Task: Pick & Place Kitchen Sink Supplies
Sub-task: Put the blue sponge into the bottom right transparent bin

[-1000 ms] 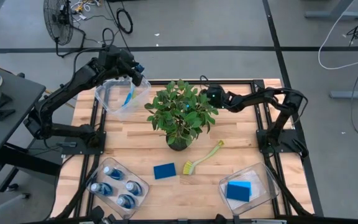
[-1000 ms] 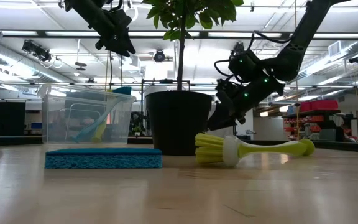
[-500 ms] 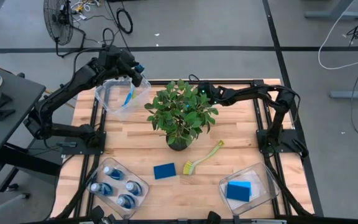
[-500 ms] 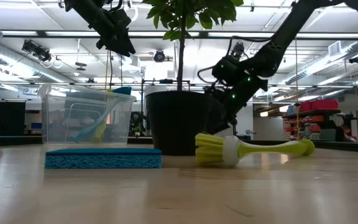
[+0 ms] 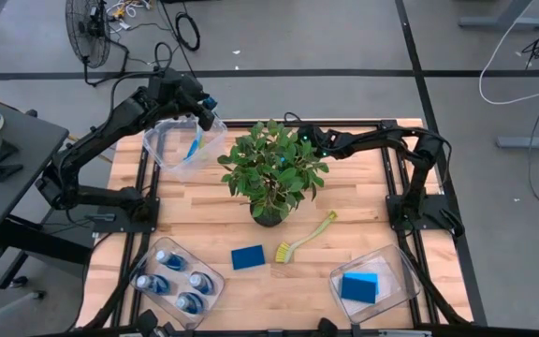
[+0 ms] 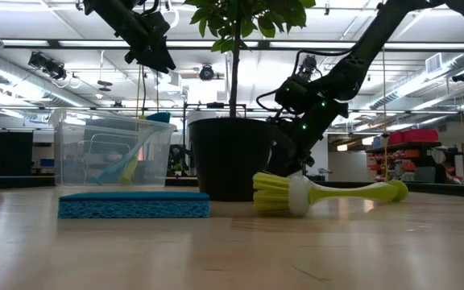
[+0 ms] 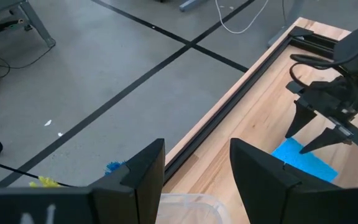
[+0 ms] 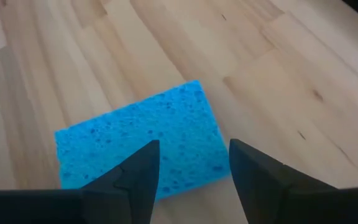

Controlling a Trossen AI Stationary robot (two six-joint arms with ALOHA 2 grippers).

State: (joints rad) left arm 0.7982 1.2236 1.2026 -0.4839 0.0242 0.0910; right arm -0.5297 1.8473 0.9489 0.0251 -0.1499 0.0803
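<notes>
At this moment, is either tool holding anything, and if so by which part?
Nothing is held. The right tool is open above a blue sponge lying on the table behind the plant. The left tool is open and empty over the far-left bin.

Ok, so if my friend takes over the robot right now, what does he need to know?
Left gripper: fingers open, empty, above the far-left clear bin, which holds two dish brushes.
Right gripper: fingers open, hovering over a blue sponge behind the potted plant; not gripped.
Done: four blue bottles in the near-left bin; two sponges in the near-right bin.
Left: the sponge behind the plant, plus a loose sponge and a loose brush lying on the table in front of the plant.
</notes>
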